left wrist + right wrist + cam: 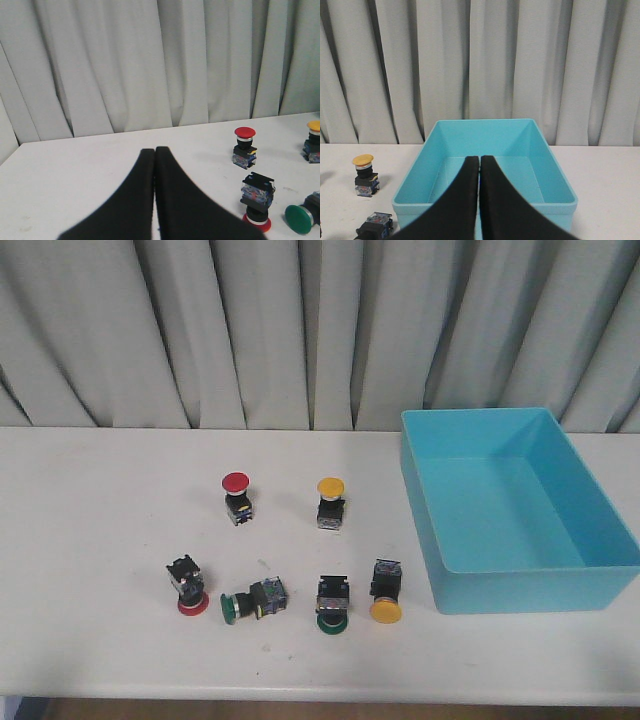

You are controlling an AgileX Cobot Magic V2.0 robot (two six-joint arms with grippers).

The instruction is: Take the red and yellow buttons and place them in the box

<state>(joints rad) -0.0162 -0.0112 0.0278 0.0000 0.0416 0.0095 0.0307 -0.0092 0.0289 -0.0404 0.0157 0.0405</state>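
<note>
Both claws closed and empty over the white counter (90, 540).

Left claw (154, 152) and right claw (480, 161) hold nothing, fingers pressed together. Left of the box (520, 585) stand two red buttons (236, 497) (189, 586) and two yellow buttons (331, 502) (385, 590); grey curtain (300, 330) behind.

So the box (515, 510) sits on the right side of the worktop (100, 500), nothing in it. Left of it, two buttons (237, 498) (331, 503) stand upright in the back row. In front of those, four more switches (288, 600) lie in a row, the rightmost one just beside the box's front corner.
</note>
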